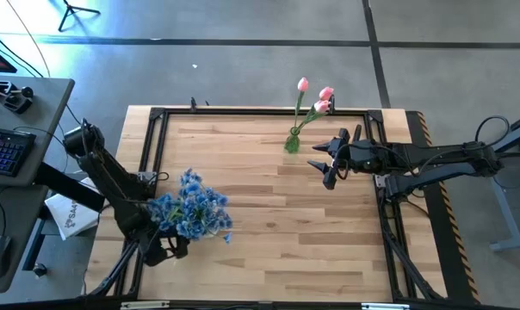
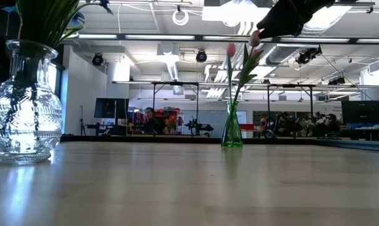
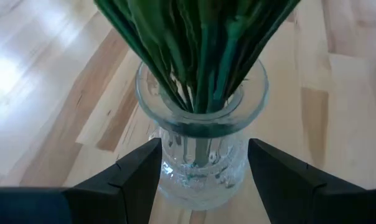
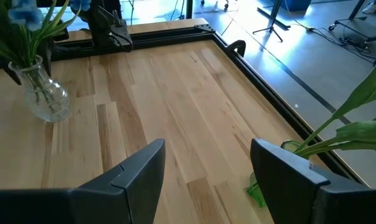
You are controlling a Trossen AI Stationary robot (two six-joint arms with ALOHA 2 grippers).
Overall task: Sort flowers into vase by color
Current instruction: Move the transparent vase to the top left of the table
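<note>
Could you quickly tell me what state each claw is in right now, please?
Left claw: open, holding nothing, just left of the clear vase of blue flowers.
Right claw: open, empty, near the green vase of pink tulips.

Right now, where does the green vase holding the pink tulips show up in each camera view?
High view: green vase at the table's far edge, right of centre, beside the open right gripper.
Low view: it stands right of centre on the far edge.
Left wrist view: not in it.
Right wrist view: only a sliver beside the fingers.
Shared landmark: the clear glass vase of blue flowers.
</note>
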